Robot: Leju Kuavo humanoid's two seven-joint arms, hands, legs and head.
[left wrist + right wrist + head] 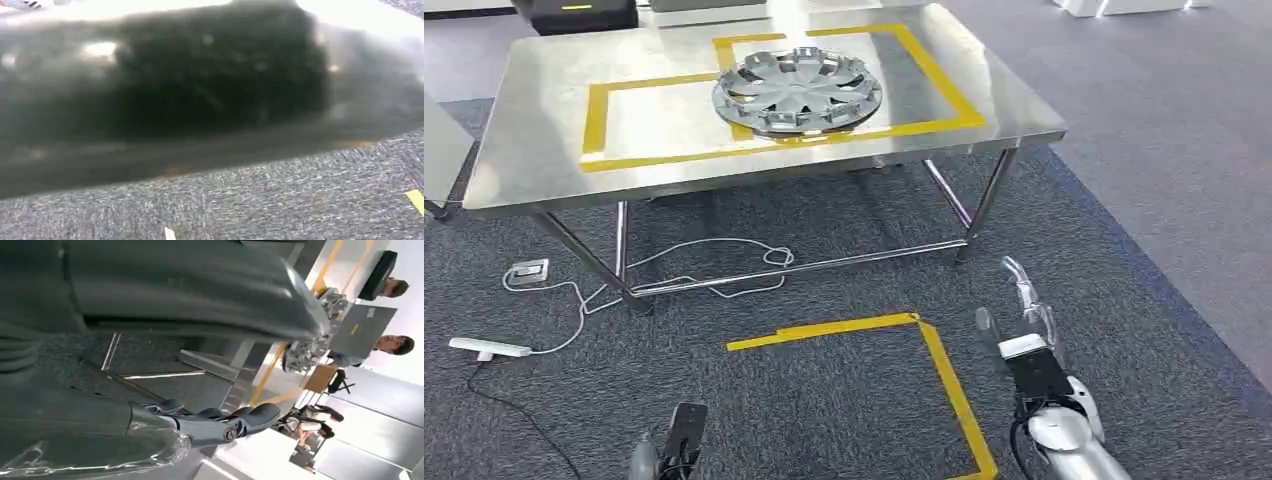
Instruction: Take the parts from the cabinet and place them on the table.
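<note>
resting on the table, hubcap well beyond fingers.

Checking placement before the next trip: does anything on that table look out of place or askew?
Slightly: the wheel cover lies flat on the steel table but its left rim reaches onto the yellow tape line between the two marked boxes, most of it sitting inside the right-hand one.

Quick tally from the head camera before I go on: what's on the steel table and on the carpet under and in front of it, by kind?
Wheel covers on the table, apparently stacked, number unclear: at least 1
White cables on the carpet: 1
Small white box on the cable: 1
White bar-shaped device: 1
Total: at least 4
</note>
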